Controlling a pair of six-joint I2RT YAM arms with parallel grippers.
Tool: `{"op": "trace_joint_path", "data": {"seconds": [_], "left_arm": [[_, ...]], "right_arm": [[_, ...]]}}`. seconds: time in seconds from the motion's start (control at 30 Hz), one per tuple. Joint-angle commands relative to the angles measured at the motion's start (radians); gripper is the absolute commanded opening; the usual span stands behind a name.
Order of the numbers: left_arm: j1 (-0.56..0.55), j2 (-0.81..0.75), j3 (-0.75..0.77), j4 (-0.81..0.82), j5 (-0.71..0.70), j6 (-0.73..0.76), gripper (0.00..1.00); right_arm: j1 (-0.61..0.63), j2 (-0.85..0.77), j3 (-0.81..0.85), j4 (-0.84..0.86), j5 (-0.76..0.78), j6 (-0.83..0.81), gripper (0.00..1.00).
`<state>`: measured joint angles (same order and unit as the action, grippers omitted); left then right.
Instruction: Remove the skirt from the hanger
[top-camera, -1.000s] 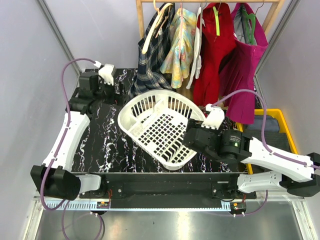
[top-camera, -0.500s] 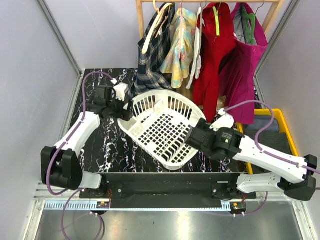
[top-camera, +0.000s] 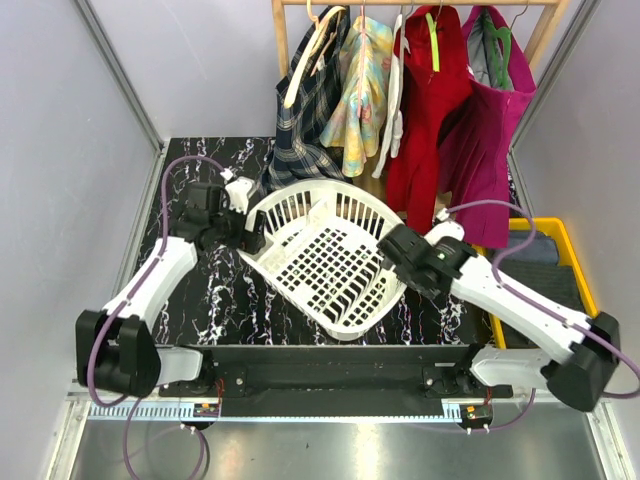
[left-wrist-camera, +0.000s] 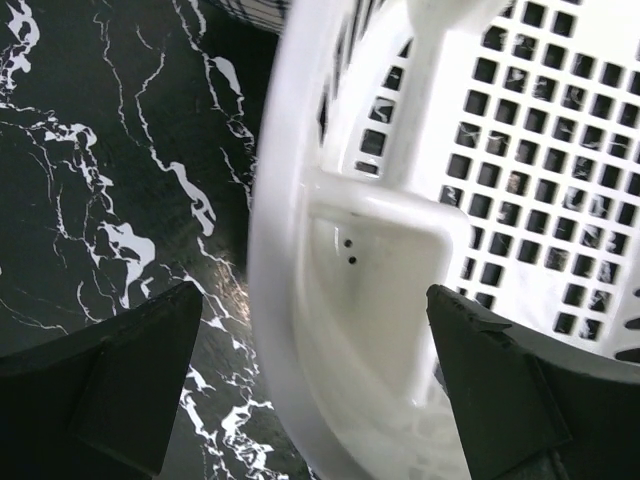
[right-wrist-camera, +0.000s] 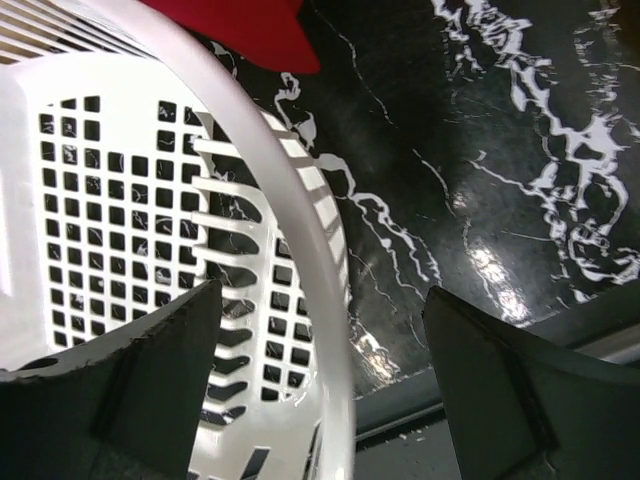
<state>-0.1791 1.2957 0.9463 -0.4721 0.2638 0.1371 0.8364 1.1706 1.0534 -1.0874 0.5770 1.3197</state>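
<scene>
The skirt (top-camera: 300, 125), dark plaid, hangs on a cream hanger (top-camera: 308, 55) at the left end of the wooden rack; neither gripper touches it. A white laundry basket (top-camera: 322, 255) lies tilted on the black marble table (top-camera: 190, 300). My left gripper (top-camera: 250, 228) is open at the basket's left rim. In the left wrist view its jaws (left-wrist-camera: 312, 300) straddle the rim and handle (left-wrist-camera: 370, 250) without closing. My right gripper (top-camera: 392, 245) is open at the basket's right rim. In the right wrist view the rim (right-wrist-camera: 300, 230) passes between its jaws (right-wrist-camera: 322, 292).
To the right of the skirt on the rack hang a floral top (top-camera: 362, 90), a red dress (top-camera: 425, 110) and a magenta dress (top-camera: 490, 140). The red hem (right-wrist-camera: 240, 25) shows above the basket. A yellow-rimmed bin (top-camera: 565, 240) stands off the table's right edge.
My left arm came down to the basket's left rim. My right arm came down to the basket's right rim. Both grippers stayed open.
</scene>
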Motion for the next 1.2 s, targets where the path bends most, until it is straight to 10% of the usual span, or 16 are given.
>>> {"op": "trace_joint_path", "data": {"seconds": [0.0, 1.17], "left_arm": [[-0.008, -0.102, -0.020, 0.007, 0.060, -0.030, 0.99], [-0.141, -0.331, -0.095, -0.138, 0.210, -0.113, 0.99]], "right_arm": [[-0.080, 0.122, 0.040, 0.144, -0.078, -0.108, 0.88], [-0.404, 0.329, 0.174, 0.336, -0.207, -0.385, 0.78]]}}
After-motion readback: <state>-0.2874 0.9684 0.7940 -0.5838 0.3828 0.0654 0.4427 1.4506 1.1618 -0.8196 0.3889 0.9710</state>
